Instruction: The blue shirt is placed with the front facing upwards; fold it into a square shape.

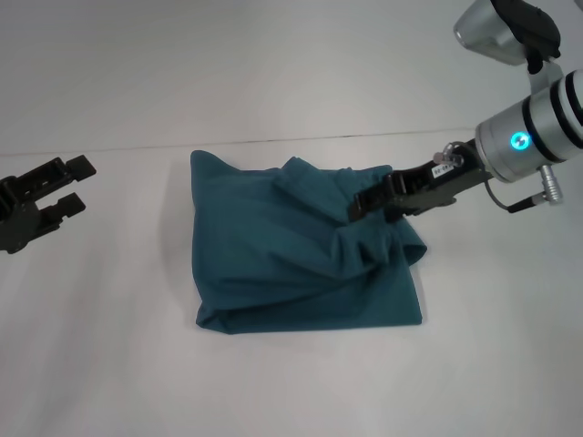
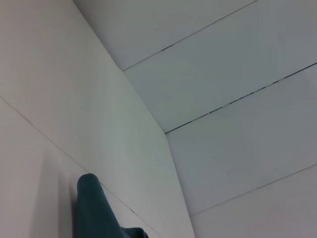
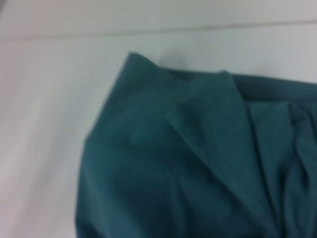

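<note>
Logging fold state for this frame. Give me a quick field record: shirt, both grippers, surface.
shirt: blue shirt folded into a rough square bundle, no lettering showing, right side rumpled and raised
right gripper: right gripper over the shirt's upper right part, at the bunched cloth
left gripper: left gripper open, apart from the shirt, far left over the table
surface: white table
fold status: near square, edges uneven

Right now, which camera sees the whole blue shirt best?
The head view: the blue shirt shows whole, folded into a rough square on the table. The right wrist view shows only one corner up close; the left wrist view shows just a small tip.
</note>
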Robot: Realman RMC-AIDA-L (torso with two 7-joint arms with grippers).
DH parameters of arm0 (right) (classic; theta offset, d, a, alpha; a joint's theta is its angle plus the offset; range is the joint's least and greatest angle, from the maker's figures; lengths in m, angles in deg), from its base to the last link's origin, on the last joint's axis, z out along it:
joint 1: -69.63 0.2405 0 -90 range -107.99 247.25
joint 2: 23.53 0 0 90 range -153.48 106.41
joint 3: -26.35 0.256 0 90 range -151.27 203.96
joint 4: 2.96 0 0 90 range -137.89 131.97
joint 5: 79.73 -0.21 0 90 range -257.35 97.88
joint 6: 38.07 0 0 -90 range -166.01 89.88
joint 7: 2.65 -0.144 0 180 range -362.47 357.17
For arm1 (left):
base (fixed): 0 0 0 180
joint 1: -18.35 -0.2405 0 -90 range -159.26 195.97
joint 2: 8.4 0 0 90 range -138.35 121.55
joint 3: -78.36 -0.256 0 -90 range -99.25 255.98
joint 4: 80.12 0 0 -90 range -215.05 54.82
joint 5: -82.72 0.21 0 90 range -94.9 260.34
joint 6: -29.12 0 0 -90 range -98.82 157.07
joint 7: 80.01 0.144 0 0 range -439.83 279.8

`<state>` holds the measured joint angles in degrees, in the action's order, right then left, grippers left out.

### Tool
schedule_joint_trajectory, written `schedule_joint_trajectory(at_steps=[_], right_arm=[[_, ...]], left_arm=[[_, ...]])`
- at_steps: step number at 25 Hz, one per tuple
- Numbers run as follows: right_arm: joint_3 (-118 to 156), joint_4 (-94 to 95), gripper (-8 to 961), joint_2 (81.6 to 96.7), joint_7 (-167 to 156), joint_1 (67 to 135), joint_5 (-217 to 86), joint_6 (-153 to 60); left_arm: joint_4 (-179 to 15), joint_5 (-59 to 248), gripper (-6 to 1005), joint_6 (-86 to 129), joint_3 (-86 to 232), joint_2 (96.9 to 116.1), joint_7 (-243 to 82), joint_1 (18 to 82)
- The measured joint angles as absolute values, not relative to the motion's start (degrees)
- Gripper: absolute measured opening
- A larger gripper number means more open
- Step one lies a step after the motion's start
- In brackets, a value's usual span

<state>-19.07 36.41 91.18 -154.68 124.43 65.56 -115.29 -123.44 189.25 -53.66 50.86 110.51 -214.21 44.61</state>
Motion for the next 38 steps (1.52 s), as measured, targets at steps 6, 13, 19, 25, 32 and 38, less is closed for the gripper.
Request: schedule_joint_trajectory(at_steps=[6, 13, 19, 25, 32, 38], right_arm=[[-19.4, 33.5, 710, 91.59, -154.7, 124.6, 65.1, -113.0], [-19.4, 33.2, 710, 90.69, -155.6, 124.5, 65.0, -114.6], [-19.1, 32.3, 710, 90.77, -155.8, 124.3, 64.9, -114.1], [-19.0, 31.3, 711, 91.36, -155.8, 124.5, 64.6, -112.1], [-19.3, 29.7, 585, 91.43, -156.5, 124.9, 64.3, -110.2], [-19.0, 30.0, 330, 91.38, -156.6, 124.7, 63.9, -110.8]], left_arm=[[-123.4, 189.2, 798, -53.6, 50.9, 110.65, -214.1, 44.6], [-123.2, 189.2, 798, -53.1, 50.9, 110.83, -214.0, 44.4], [-123.1, 189.2, 798, -51.9, 50.7, 111.09, -213.5, 44.1], [-123.0, 189.2, 798, -51.5, 50.6, 111.13, -213.3, 44.1], [-123.0, 189.2, 798, -51.3, 50.5, 111.29, -212.8, 44.1], [-122.9, 189.2, 798, -50.6, 50.5, 111.43, -212.7, 44.1]])
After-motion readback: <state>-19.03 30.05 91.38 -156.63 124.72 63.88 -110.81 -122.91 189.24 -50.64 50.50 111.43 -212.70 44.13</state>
